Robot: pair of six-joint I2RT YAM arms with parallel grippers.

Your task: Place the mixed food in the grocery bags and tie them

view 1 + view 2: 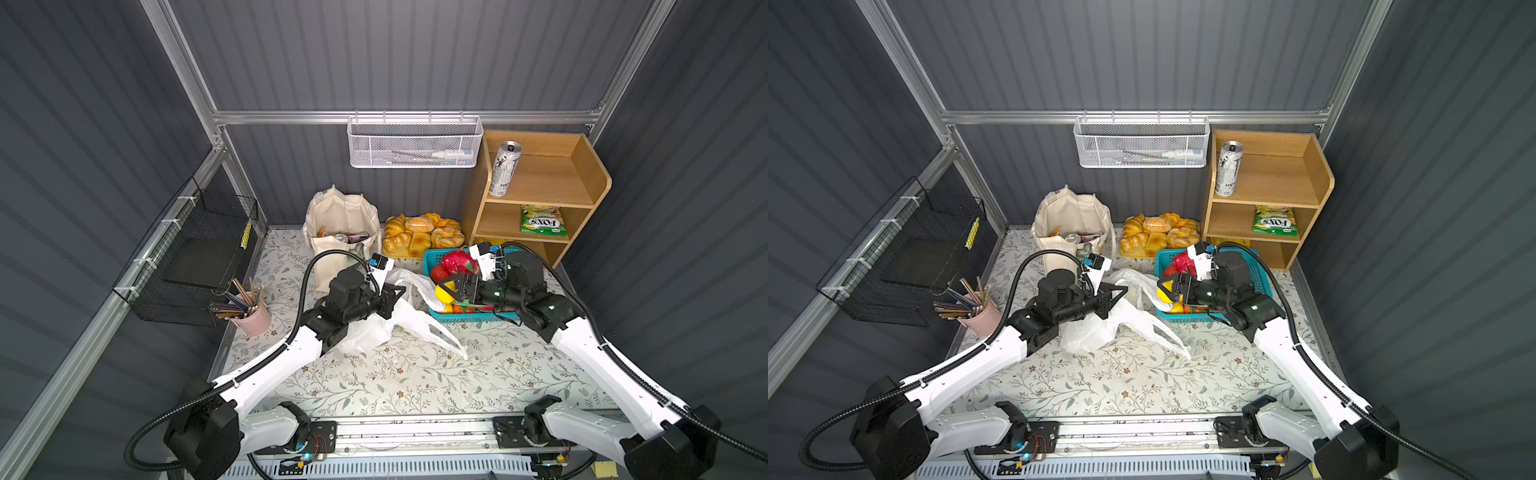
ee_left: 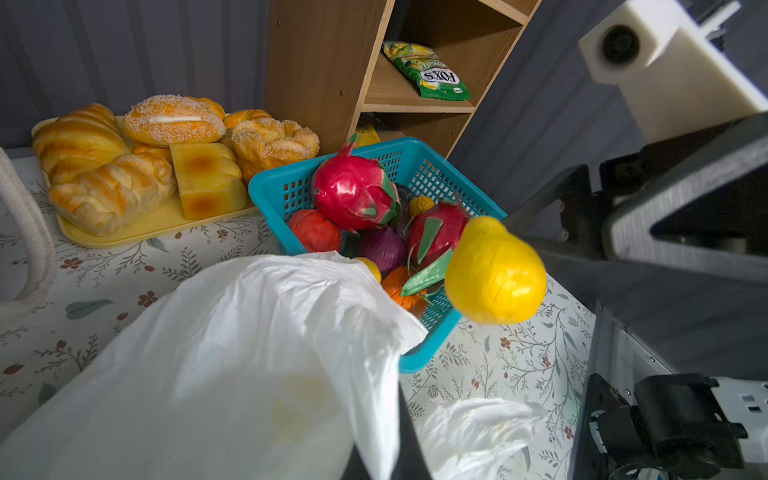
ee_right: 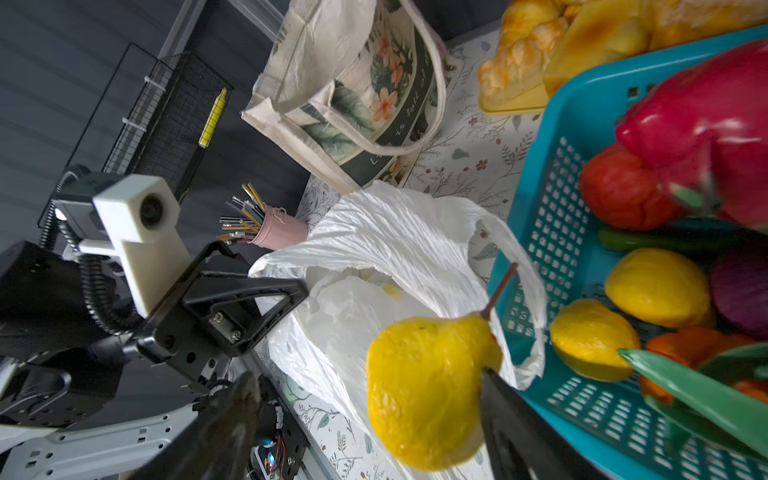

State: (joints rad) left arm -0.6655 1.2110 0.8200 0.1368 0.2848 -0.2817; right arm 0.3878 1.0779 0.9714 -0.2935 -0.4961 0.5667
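Observation:
A white plastic grocery bag (image 1: 374, 328) (image 1: 1092, 332) (image 3: 395, 232) lies crumpled mid-table, its mouth facing the teal basket. My left gripper (image 1: 395, 293) (image 2: 386, 453) is shut on the bag's rim, holding it up. My right gripper (image 1: 446, 291) (image 3: 365, 378) hangs open over the bag's mouth. A yellow pear (image 3: 428, 390) (image 2: 494, 270) sits between its fingers, touching only one; a gap shows to the other. The cream canvas tote (image 1: 340, 216) (image 3: 345, 83) stands at the back with items inside. A silver-white can (image 1: 503, 168) and a green FOX'S pouch (image 1: 542, 220) rest on the shelf.
The teal basket (image 1: 478, 318) (image 2: 270, 187) of fruit stands right of the bag, with a yellow bread tray (image 1: 422, 237) behind it. A wooden shelf (image 1: 540, 187) fills the back right corner. A pink pencil cup (image 1: 253, 318) and a black wire basket (image 1: 195, 257) are on the left.

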